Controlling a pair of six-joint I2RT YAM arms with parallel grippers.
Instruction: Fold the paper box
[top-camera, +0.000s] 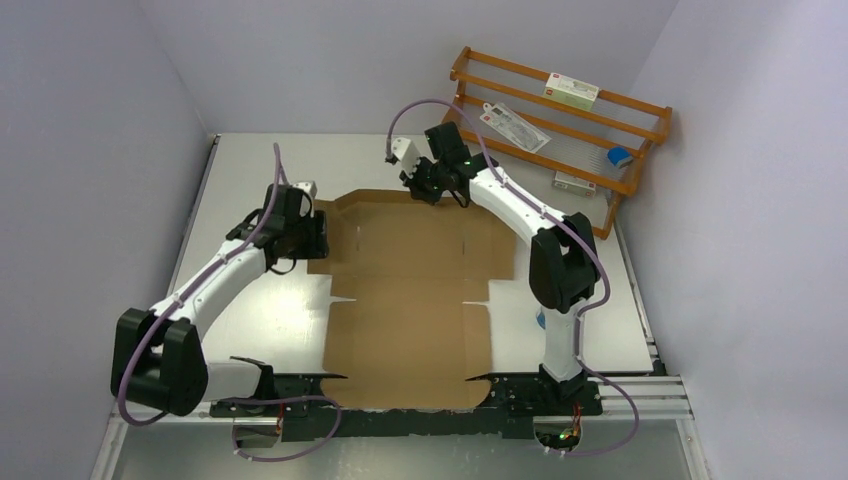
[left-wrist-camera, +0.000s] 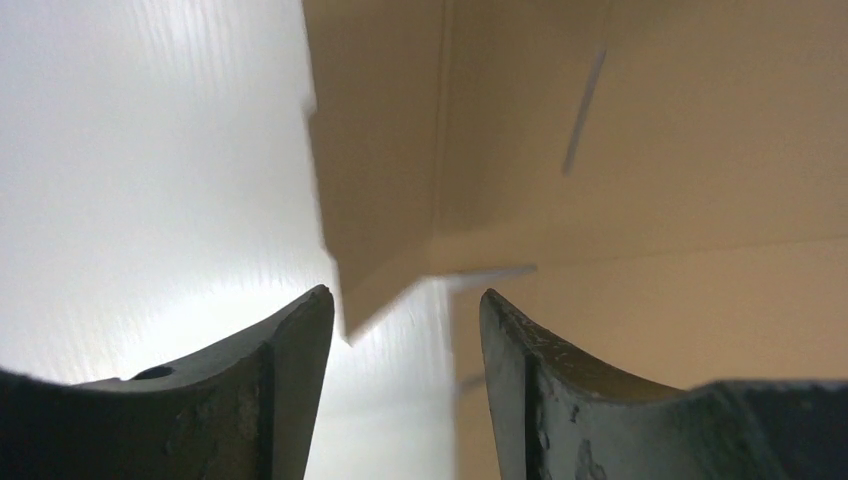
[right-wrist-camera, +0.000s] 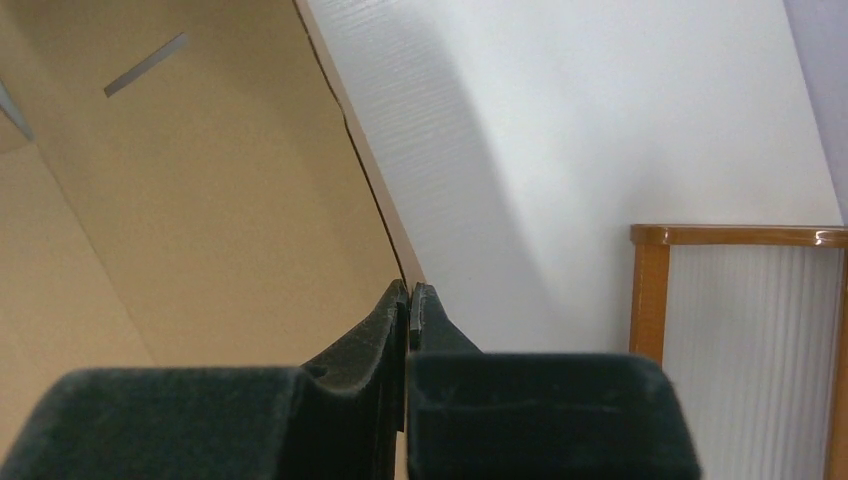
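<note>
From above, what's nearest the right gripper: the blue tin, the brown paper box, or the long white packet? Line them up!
1. paper box: the right gripper is closed on its far edge.
2. long white packet: on the rack, left part.
3. blue tin: at the rack's right end, farthest.

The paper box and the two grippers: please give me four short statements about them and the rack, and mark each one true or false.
1. The paper box lies opened out on the table. True.
2. The left gripper is shut. False: its fingers stand apart, beside the box's left flap.
3. The right gripper is shut on the box's far edge. True.
4. The wooden rack stands at the near left. False: it stands at the far right.
</note>
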